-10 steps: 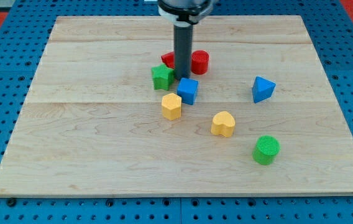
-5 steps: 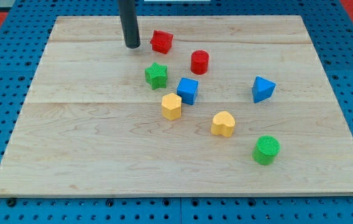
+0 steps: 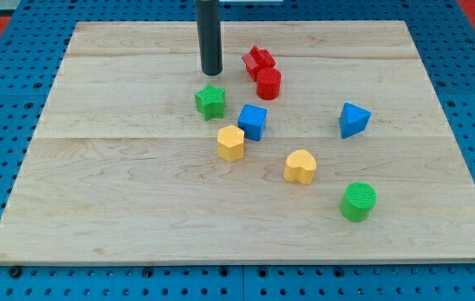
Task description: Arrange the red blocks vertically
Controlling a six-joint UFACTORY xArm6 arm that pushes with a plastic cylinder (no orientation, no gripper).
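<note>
My tip [image 3: 211,72] rests bare on the board, left of the red star block [image 3: 258,61] — which seems to touch the red cylinder [image 3: 268,84] below it; the rod's top is cut off.

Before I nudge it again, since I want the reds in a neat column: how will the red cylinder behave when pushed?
The red cylinder stands on its flat end, so it will probably slide, not roll. Its round side may slip off my tip. It seems to touch the red star-like block, so that would likely shift too.
</note>
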